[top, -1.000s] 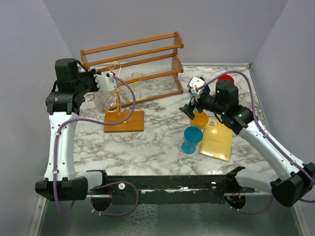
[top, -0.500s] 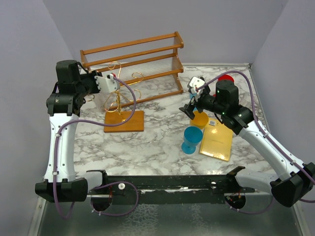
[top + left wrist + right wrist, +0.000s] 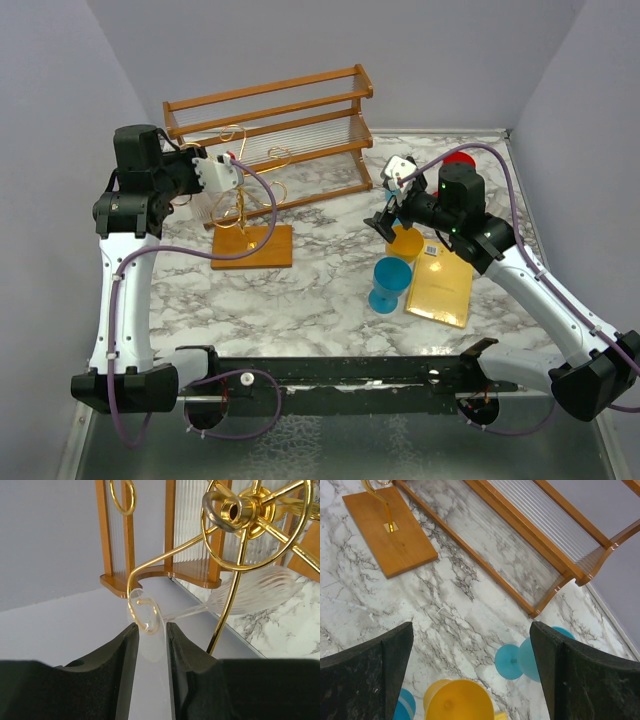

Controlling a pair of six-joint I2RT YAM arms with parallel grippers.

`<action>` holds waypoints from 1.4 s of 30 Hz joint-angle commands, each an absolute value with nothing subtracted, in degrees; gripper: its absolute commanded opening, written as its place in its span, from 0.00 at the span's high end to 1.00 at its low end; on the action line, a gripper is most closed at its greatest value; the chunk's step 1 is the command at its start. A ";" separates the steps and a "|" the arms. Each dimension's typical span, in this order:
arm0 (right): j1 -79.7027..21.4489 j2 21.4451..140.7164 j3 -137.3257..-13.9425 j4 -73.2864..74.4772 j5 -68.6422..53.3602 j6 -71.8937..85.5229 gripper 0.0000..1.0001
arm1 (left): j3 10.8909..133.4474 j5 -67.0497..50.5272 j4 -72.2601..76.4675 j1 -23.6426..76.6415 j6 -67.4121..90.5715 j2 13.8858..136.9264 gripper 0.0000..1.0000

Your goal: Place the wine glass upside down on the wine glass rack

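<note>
We see the wine glass (image 3: 267,586), clear and ribbed, on the wine glass rack (image 3: 253,246) at the far left of the table (image 3: 320,300). Its foot sits in a gold curl. Our left gripper (image 3: 151,627) has its fingers a little apart on either side of that foot, and we cannot tell whether they touch it. Just beyond the rack stands a wooden shelf (image 3: 270,115). To the right, our right gripper (image 3: 471,630) is spread wide above a yellow cup (image 3: 459,702). A blue goblet (image 3: 390,283) and a flat yellow packet (image 3: 440,290) lie nearer. The right wrist view shows a second blue goblet (image 3: 542,652) beyond the cup.
</note>
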State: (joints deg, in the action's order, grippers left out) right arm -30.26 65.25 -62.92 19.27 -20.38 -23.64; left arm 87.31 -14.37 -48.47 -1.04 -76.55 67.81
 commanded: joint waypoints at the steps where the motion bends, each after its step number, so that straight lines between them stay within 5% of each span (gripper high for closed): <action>1: -29.80 65.30 -62.46 17.23 -21.09 -23.30 0.00 | 88.57 -16.46 -50.66 -0.88 -75.77 66.99 0.67; 18: -29.79 66.10 -63.26 18.18 -20.60 -23.51 0.00 | 94.66 -23.97 -57.23 -0.88 -74.36 66.97 0.45; 26: -29.79 65.74 -64.23 20.32 -18.72 -24.59 0.00 | 99.23 -28.97 -54.87 -0.88 -65.78 66.71 0.25; 34: -29.52 62.77 -62.36 20.18 -13.94 -24.40 0.00 | 98.76 -33.74 -42.26 -0.88 -42.67 66.11 0.05; 42: -16.42 62.36 -64.37 20.21 -13.11 -16.50 0.00 | 98.23 -23.55 -29.68 -1.29 -16.06 65.44 0.01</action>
State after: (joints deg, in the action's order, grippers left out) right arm -24.80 63.16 -62.65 19.92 -15.46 -22.44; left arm 97.95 -28.51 -37.71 -0.99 -32.53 66.85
